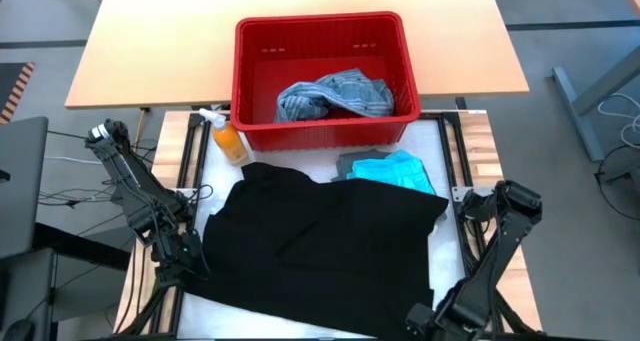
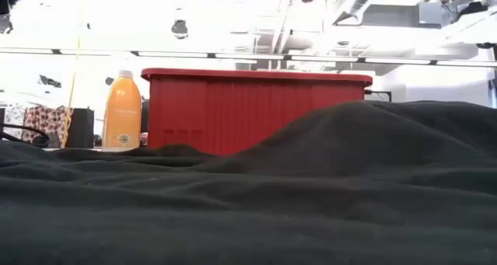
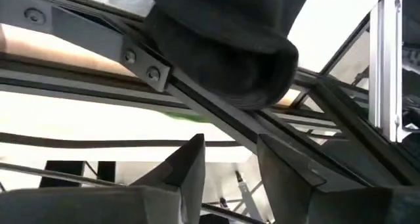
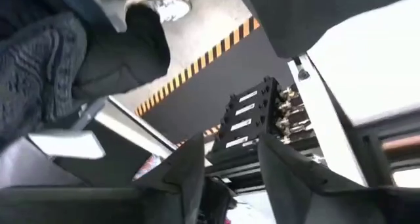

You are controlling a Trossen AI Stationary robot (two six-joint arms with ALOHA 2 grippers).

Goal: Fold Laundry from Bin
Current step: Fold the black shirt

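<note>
We are seeing the black garment (image 1: 320, 243) lying widthwise between both arms; left pincer (image 3: 230, 168) and right pincer (image 4: 230, 161) are gaping empty at its near corners.

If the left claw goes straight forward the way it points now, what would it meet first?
Probably the dark metal frame bar crossing just ahead of the left claw, whose fingers stand apart with nothing between them. The hanging edge of the black garment is just beyond it. Depth is unclear.
</note>
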